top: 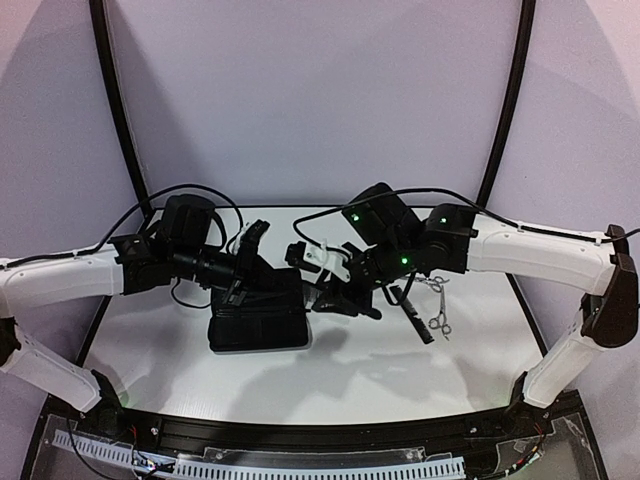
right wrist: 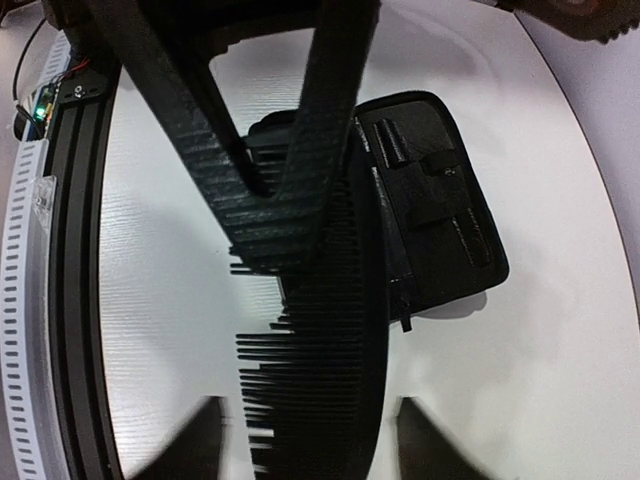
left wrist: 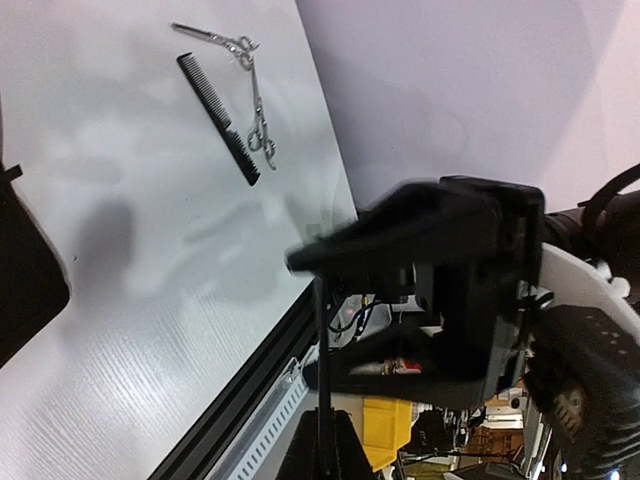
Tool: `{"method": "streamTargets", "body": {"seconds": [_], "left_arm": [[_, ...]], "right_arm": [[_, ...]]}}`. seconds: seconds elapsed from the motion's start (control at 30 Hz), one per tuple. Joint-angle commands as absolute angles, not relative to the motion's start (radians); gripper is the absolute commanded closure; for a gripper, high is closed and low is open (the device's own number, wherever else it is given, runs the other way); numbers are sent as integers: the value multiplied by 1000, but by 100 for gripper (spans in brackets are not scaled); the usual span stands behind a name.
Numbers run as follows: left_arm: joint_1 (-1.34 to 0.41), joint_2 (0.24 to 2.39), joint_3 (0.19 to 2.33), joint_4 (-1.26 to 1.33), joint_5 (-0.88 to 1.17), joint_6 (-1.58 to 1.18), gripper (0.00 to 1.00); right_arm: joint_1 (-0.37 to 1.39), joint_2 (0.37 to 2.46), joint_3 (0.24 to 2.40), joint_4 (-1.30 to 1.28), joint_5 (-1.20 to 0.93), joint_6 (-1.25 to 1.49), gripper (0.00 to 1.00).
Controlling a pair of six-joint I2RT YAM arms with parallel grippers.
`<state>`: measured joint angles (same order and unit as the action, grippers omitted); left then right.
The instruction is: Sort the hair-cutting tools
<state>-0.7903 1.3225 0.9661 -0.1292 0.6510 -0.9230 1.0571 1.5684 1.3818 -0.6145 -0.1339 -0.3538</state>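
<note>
A black comb hangs over the table between the two arms: its toothed part (right wrist: 330,330) shows in the right wrist view and its thin edge (left wrist: 322,370) in the left wrist view. My left gripper (left wrist: 328,438) (top: 255,262) is shut on that comb, its ribbed fingers (right wrist: 190,130) meeting on it. My right gripper (right wrist: 320,440) (top: 340,295) is open, with its fingertips standing clear on either side of the teeth. A straight black comb (left wrist: 218,118) (top: 412,312) lies on the table with two silver scissors (left wrist: 212,37) (left wrist: 260,125) beside it.
A black rectangular zip case (top: 258,325) (right wrist: 440,210) lies open on the white table (top: 350,375), below and between the grippers. A black rail (right wrist: 75,300) runs along the table's near edge. Black cables hang behind both arms.
</note>
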Motion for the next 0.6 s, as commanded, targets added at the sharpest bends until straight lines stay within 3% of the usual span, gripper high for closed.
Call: {"method": "streamTargets", "body": {"seconds": [0.0, 0.23, 0.43, 0.57], "left_arm": [[-797, 1249, 936, -73, 617, -864, 99], [-798, 1091, 793, 95, 543, -798, 99], [-798, 944, 673, 212, 527, -765, 99], [-798, 864, 638, 232, 531, -740, 99]], "right_arm": [[1064, 1525, 1348, -536, -39, -262, 2], [990, 1256, 1104, -359, -172, 56, 1], [775, 1141, 902, -85, -585, 495, 1], [755, 1151, 901, -56, -682, 616, 1]]}}
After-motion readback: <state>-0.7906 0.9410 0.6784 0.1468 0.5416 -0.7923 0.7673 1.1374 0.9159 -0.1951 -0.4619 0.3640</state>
